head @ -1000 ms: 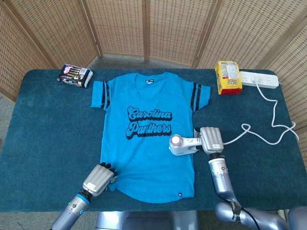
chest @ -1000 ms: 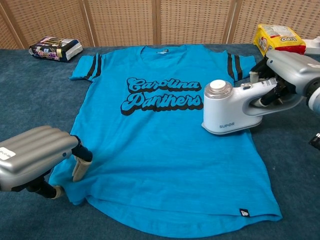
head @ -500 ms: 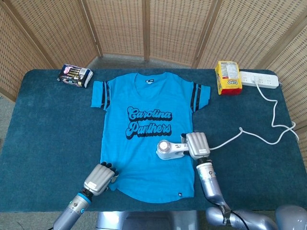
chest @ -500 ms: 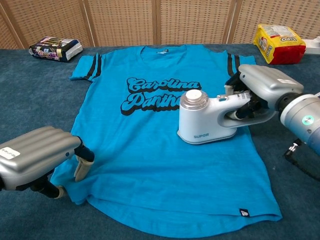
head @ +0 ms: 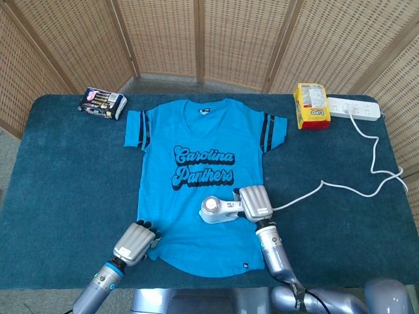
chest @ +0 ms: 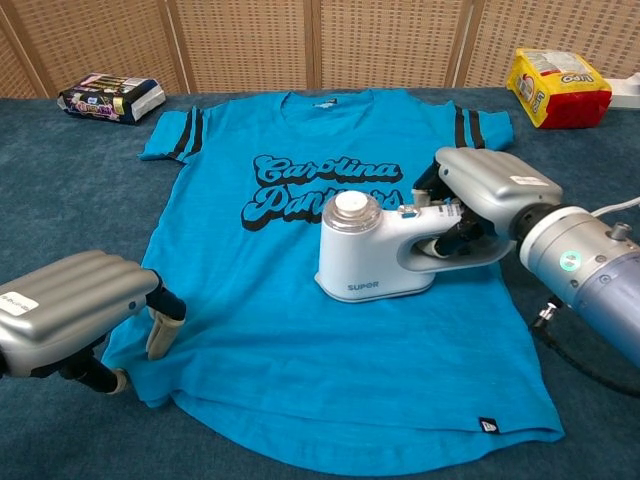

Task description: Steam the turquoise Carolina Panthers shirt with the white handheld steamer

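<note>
Lying flat and face up on a dark blue table [head: 59, 170], a turquoise Carolina Panthers shirt [head: 196, 226] has its collar toward the wicker screen [head: 196, 36]. The right hand [chest: 485, 195] has its fingers wrapped around the handle of a white handheld steamer [chest: 365, 255], which rests on the shirt just below the lettering, while the left hand [chest: 70, 310] pinches the lower left hem between its curled fingers. At the far edge sit a dark snack packet [head: 101, 103], a yellow packet [head: 310, 104] and a white power strip [head: 353, 108].
</note>
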